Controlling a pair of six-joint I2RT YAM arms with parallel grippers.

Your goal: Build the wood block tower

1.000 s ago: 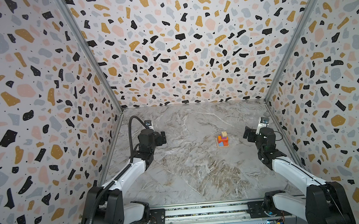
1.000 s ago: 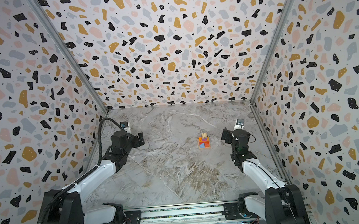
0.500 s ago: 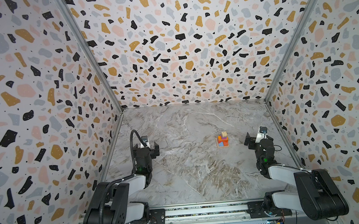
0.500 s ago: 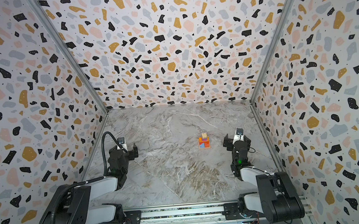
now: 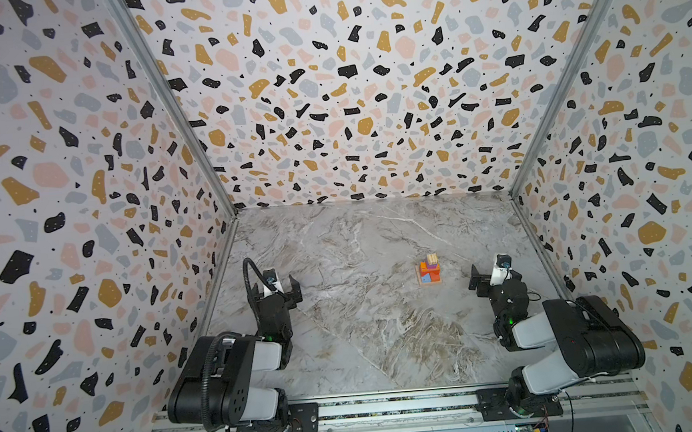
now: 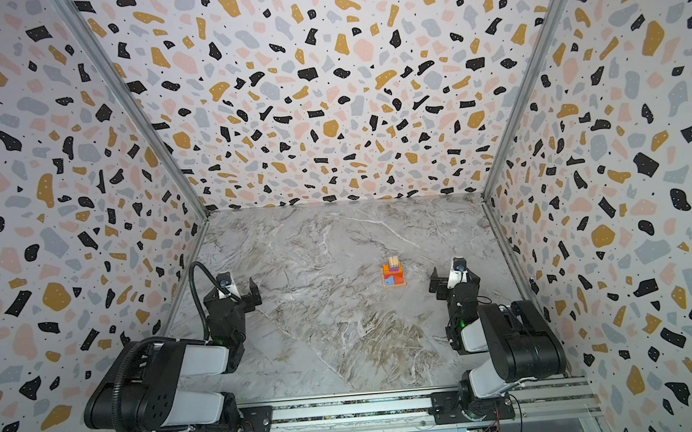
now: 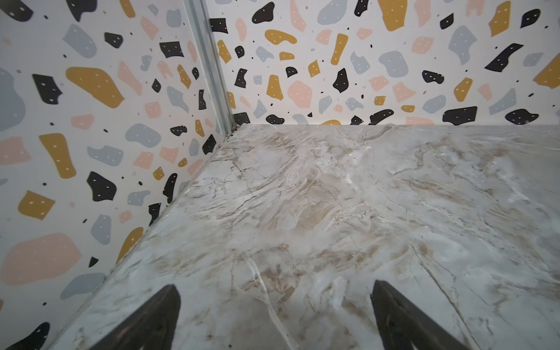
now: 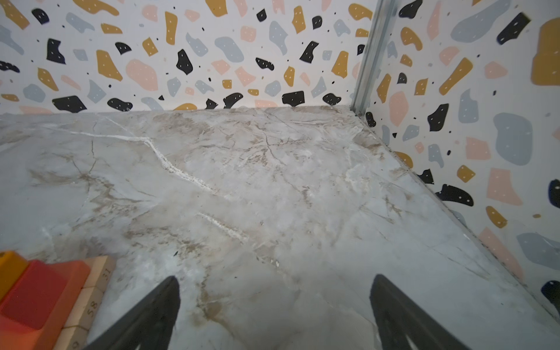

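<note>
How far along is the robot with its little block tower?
It looks finished: the tower stands stacked on the marble table, tan bars side by side on top. Nothing is in hand; the left claw and right claw are open, empty and apart from it. No loose blocks show, so probably nothing is left.

the small stepped tower of wood blocks point(image 5: 429, 270) has tan wooden bars point(image 8: 91, 291) at its base (printed with small dark numbers, as the right wrist view shows), light blue, orange and red in the middle, then purple under tan bars side by side on top. the flat marble-look tabletop point(image 5: 364, 328) is pale grey, veined with white and brown. the white terrazzo-print enclosure walls point(image 5: 368, 78) are speckled with black, mustard, pink and grey-blue patches.
</note>
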